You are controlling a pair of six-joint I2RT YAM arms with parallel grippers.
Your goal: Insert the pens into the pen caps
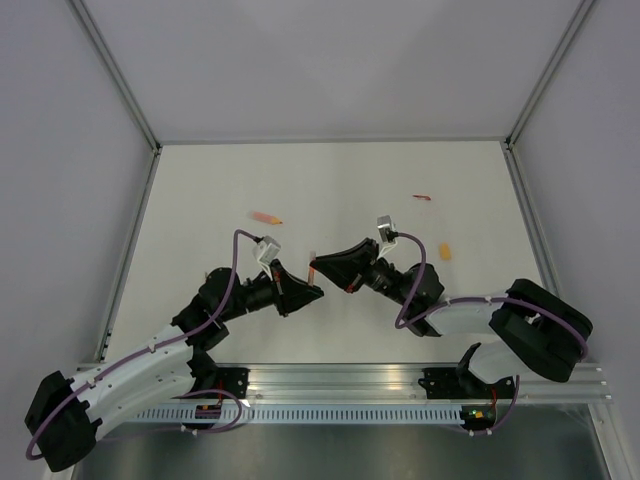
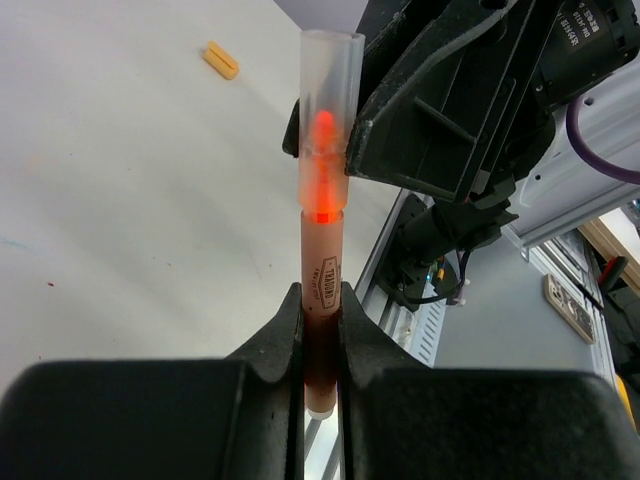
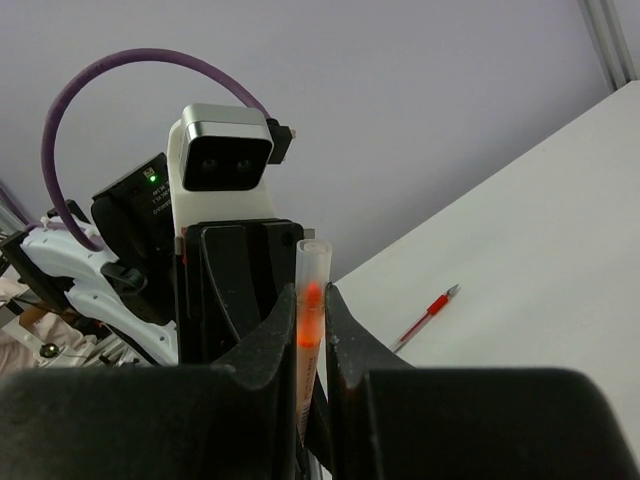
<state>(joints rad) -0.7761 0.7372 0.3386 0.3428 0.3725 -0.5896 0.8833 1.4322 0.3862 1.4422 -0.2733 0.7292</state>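
My left gripper (image 2: 320, 312) is shut on an orange-pink pen (image 2: 322, 250) and holds it in the air. The pen's glowing orange tip sits inside a translucent pen cap (image 2: 330, 90). My right gripper (image 3: 308, 300) is shut on that cap (image 3: 311, 265), fingertip to fingertip with the left. In the top view the left gripper (image 1: 306, 292) and the right gripper (image 1: 324, 268) meet above the table's near middle. Another orange pen (image 1: 267, 216), a red pen (image 1: 423, 197) and a stubby orange cap (image 1: 445, 251) lie on the table.
The white table (image 1: 330, 180) has metal frame posts at its corners and grey walls around it. An aluminium rail (image 1: 400, 385) runs along the near edge. The red pen also shows in the right wrist view (image 3: 427, 315), the orange cap in the left wrist view (image 2: 221, 59).
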